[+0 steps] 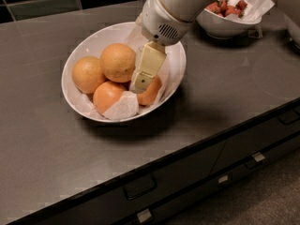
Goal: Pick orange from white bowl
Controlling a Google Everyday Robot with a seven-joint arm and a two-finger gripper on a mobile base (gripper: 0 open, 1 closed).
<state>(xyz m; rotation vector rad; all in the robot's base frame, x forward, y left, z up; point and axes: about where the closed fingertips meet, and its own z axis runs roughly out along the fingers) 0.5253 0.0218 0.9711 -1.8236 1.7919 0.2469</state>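
The white bowl (101, 39) sits on the dark counter, lined with crumpled white paper, and holds several oranges. One orange (117, 61) is on top in the middle, one (86, 74) at the left, one (108, 96) at the front partly under paper, and one (152, 90) at the right. My gripper (143, 81) reaches down from the upper right into the bowl. Its cream finger (147, 67) lies between the top orange and the right orange, with the tip against the right one.
A smaller white bowl (225, 27) with red berries and paper stands at the back right. The counter's front edge (187, 153) runs diagonally, with drawers and handles (139, 187) below. A dark tiled wall is behind.
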